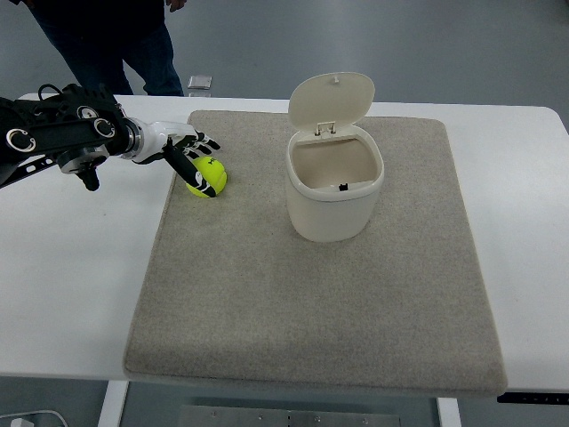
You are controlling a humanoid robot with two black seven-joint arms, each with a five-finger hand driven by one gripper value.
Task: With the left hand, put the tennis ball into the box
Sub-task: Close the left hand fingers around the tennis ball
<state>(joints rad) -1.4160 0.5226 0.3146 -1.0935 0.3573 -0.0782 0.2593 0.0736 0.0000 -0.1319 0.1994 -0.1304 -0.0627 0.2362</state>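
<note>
Left robot hand: fingers spread, touching ball, no closed grasp
Tennis ball: under fingertips, on mat
Lidded box: open, well right of hand

Raised lid apparently leaves box open.

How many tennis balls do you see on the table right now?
1. The tennis ball lies on the mat near its far left corner, at the left hand. The box shows no ball inside, though part of its floor is hidden.
</note>
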